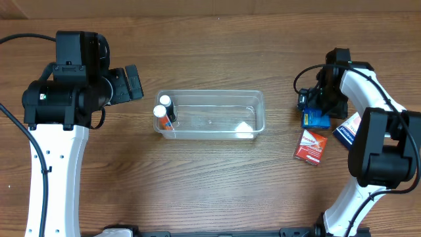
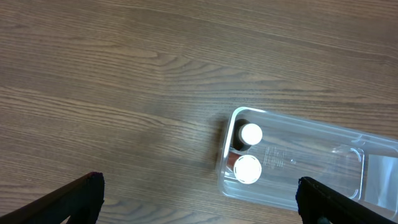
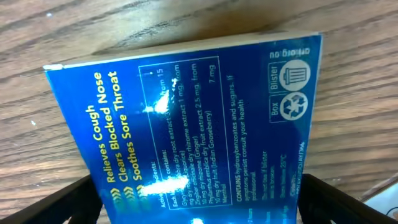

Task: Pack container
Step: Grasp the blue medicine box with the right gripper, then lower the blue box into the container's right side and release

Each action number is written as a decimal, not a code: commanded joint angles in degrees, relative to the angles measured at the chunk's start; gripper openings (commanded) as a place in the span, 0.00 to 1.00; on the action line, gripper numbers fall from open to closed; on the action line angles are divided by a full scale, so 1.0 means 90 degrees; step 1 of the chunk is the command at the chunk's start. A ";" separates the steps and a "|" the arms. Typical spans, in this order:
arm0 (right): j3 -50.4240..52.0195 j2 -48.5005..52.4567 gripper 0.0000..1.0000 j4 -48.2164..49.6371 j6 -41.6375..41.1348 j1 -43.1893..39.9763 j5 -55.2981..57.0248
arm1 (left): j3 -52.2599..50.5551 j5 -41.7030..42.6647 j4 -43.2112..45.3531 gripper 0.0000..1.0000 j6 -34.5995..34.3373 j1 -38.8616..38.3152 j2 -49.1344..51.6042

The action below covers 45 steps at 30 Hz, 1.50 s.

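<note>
A: Overhead?
B: The container (image 1: 212,93) sat mid-tabletop with its open side up and its long axis running arm to arm. Two bottles (image 1: 162,108) stood in its left end. A blue box (image 1: 314,119) lay well off its right end.
A: Left wrist?
B: The left hand (image 2: 199,190) was spread and empty, near the container's left end.
A: Right wrist?
B: The right hand (image 3: 199,204) was spread, straddling the blue box, not clamped.
A: Handling?
B: Probably light, slick, thin and flexy. I'd pinch the rim at a short end.

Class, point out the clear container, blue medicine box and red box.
clear container (image 1: 262,115): overhead view, right rim.
blue medicine box (image 3: 186,118): right wrist view, printed face.
red box (image 1: 310,145): overhead view, top face.
</note>
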<state>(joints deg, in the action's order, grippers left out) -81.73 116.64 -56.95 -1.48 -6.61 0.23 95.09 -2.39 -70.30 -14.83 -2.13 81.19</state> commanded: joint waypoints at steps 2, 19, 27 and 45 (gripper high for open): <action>0.0034 0.0058 0.94 0.0083 -0.0002 0.0017 -0.0036 | 0.0058 0.0010 -0.0061 1.00 -0.0066 0.0032 0.0019; -0.1282 -0.1059 0.72 -0.0954 -0.0233 0.0168 -0.0044 | 0.0058 0.0007 -0.0066 1.00 -0.0061 0.0032 0.0019; -0.1464 -0.3053 0.71 -0.1452 -0.1384 0.1994 -0.0041 | 0.0058 0.0010 -0.0068 1.00 -0.0066 0.0029 0.0019; -0.1341 -0.1049 0.72 -0.1083 -0.2249 0.4027 0.0034 | 0.0056 0.0007 -0.0170 1.00 -0.0063 0.0029 0.0019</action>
<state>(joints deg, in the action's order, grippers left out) -93.97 105.51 -67.02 -20.93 29.98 0.21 95.09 -2.39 -71.79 -14.83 -2.13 81.23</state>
